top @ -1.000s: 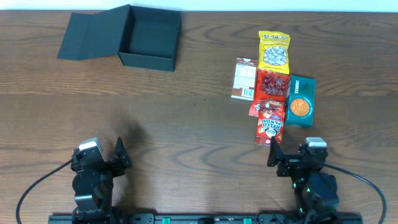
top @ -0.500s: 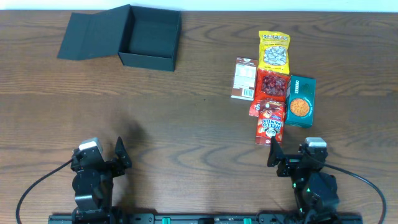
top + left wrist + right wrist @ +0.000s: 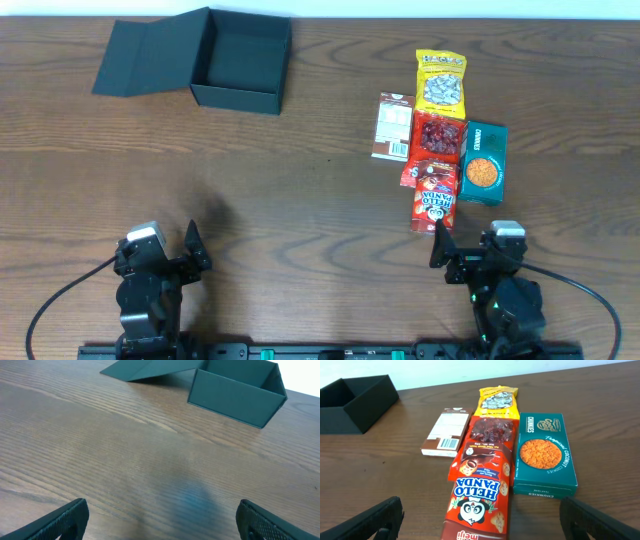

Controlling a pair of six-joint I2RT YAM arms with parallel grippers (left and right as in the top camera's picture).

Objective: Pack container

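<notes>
Container: the matte black rectangular cardboard box [image 3: 240, 57] stands at the far left of the brown wooden table [image 3: 300, 200], its flap lid laid open to its left.
Left claw [image 3: 161, 519]: fingers spread wide, gripping nothing, well apart from the box.
Right claw [image 3: 480, 517]: fingers spread wide, gripping nothing, just short of the red Hello Panda packet [image 3: 433, 200].
Beside that packet: the teal cookie carton [image 3: 483, 163], touching.

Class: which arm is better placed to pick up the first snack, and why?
Right. The right gripper, open, sits just before the Hello Panda packet; the left gripper faces only table and the container.
</notes>
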